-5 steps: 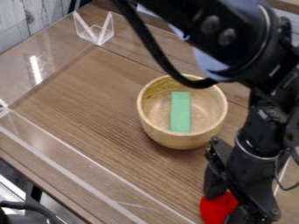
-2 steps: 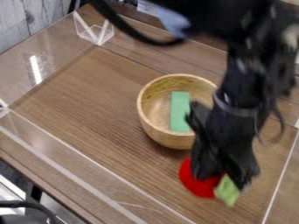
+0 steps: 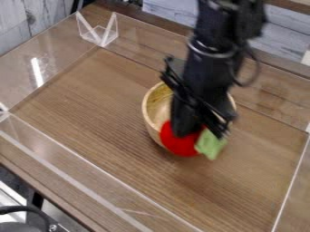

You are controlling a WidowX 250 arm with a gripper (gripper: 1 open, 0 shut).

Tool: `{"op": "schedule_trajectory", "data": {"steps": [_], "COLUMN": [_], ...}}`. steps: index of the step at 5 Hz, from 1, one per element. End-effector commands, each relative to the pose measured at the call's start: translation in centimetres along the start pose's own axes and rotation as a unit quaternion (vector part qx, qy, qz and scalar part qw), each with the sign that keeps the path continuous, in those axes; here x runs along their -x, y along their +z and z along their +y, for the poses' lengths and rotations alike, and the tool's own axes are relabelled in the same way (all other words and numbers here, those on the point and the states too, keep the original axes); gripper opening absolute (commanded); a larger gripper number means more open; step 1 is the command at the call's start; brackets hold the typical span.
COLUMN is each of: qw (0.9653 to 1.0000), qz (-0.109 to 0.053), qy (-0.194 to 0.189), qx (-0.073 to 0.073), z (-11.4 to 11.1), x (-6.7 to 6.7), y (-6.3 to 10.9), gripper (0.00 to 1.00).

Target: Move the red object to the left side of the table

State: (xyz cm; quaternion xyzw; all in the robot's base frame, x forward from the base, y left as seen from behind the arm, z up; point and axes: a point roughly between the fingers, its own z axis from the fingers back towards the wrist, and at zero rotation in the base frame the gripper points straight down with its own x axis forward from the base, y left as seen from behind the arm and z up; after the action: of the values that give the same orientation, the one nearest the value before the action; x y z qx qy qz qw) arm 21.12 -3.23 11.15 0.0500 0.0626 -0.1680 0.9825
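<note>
The red object (image 3: 179,145) is a small glossy red toy with a green leafy bit (image 3: 212,146) on its right end. My gripper (image 3: 188,134) is shut on it from above and holds it just in front of the wooden bowl (image 3: 154,101), right of the table's middle. The black arm comes down from the top and hides most of the bowl and what lies in it. I cannot tell whether the toy touches the brown wood-grain table (image 3: 97,104) or hangs a little above it.
Low clear acrylic walls (image 3: 36,68) edge the tabletop. A small clear stand (image 3: 97,32) sits at the far left corner. Bare wood stretches to the left of the bowl.
The gripper has shut on the red toy near the front right corner and carried it left and farther back, up against the front of the bowl.
</note>
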Motion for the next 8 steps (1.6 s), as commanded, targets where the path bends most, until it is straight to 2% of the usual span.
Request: {"op": "schedule_trajectory", "data": {"steps": [1, 2, 3, 4, 5, 6, 7, 8], "qw": [0.9990, 0.9981, 0.9956, 0.9908, 0.9870, 0.9826, 0.9853, 0.9790], "qz": [-0.037, -0.051, -0.066, -0.071, -0.067, -0.063, -0.056, -0.043], "qy": [0.017, 0.027, 0.058, 0.109, 0.143, 0.172, 0.159, 0.198], "qx": [-0.018, -0.023, -0.032, -0.036, -0.032, -0.031, -0.026, -0.017], "z": [2.8, 4.2, 6.9, 10.4, 12.6, 14.6, 15.0, 14.5], "x": [-0.7, -0.5, -0.2, 0.6, 1.5, 1.1, 0.6, 0.4], "y": [1.2, 3.0, 4.9, 4.8, 3.5, 2.5, 0.2, -1.3], "gripper": [0.00, 0.00, 0.00, 0.00, 1.00, 0.00, 1.00, 1.00]}}
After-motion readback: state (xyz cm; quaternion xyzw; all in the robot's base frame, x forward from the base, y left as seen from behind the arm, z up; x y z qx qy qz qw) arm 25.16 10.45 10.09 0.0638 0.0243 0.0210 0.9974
